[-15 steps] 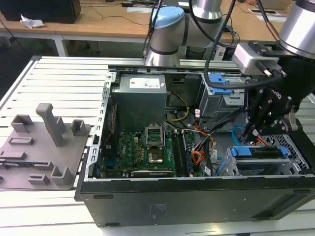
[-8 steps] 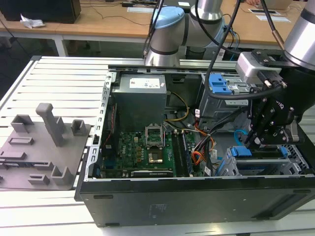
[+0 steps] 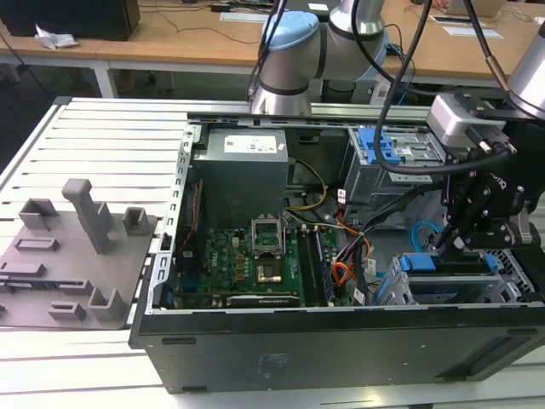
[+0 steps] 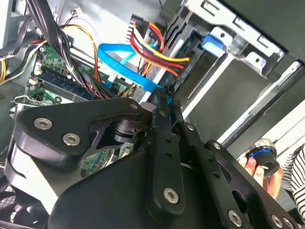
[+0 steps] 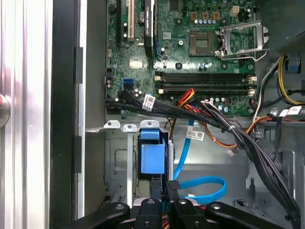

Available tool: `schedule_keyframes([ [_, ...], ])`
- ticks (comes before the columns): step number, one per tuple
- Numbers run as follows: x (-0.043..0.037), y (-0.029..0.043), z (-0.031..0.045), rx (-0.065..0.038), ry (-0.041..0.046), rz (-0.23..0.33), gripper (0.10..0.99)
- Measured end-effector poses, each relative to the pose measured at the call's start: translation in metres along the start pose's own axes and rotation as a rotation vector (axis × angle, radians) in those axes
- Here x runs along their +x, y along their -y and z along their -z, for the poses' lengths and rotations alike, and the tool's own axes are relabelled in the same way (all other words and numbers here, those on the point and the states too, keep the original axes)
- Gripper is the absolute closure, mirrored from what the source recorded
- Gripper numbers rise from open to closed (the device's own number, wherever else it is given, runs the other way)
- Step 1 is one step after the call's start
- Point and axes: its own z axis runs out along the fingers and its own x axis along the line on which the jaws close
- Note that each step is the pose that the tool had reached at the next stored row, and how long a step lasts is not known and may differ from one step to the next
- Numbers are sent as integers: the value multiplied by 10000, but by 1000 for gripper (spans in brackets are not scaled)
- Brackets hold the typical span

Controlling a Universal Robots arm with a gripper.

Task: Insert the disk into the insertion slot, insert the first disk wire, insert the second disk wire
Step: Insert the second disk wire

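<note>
Wooden desks (image 3: pixel 170 38) behind a slatted aluminium table (image 3: pixel 102 145)

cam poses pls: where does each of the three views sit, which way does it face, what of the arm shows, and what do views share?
Exterior view: off the arm, raised, looking down into the open computer case; shows arm and gripper over the drive cage.
First wrist view: on the wrist, looking past the fingers at the motherboard and blue carrier.
Second wrist view: on the wrist, looking along the gripper linkage at wires and cage.
Shared: both wrist views show the blue cable; exterior and first wrist views show the motherboard.
</note>
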Motion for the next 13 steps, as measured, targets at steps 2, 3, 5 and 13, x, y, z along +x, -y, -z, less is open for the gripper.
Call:
schedule_keyframes([
  [2, -2, 19, -7, -2, -1, 0, 925],
  [3, -2, 24, -21, -2, -1, -2, 925],
  [5, -3, 28, -30, -3, -1, -1, 925],
  [13, 1, 36, -94, -2, -11, 0, 925],
])
